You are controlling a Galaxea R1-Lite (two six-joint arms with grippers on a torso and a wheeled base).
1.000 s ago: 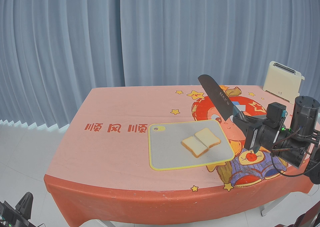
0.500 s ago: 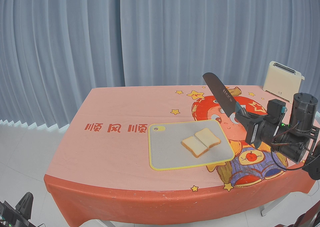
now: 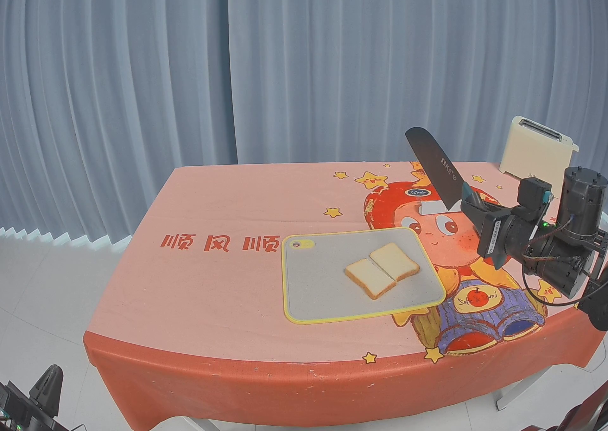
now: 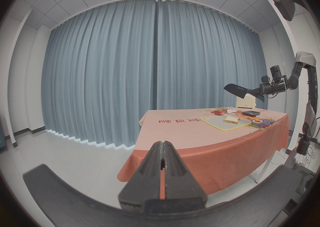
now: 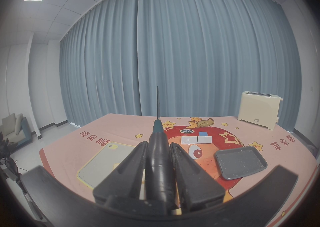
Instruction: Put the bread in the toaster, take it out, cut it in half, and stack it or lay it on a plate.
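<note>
Right hand (image 3: 476, 207) grips the knife (image 3: 434, 166) above the table (image 3: 221, 286) (blade angled up), clear of 2 bread halves (image 3: 394, 261).

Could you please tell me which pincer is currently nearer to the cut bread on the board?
Right. The right pincer, shut on the knife, is above the table, right of the bread; the left pincer is shut, low, off the table's near left corner.
</note>
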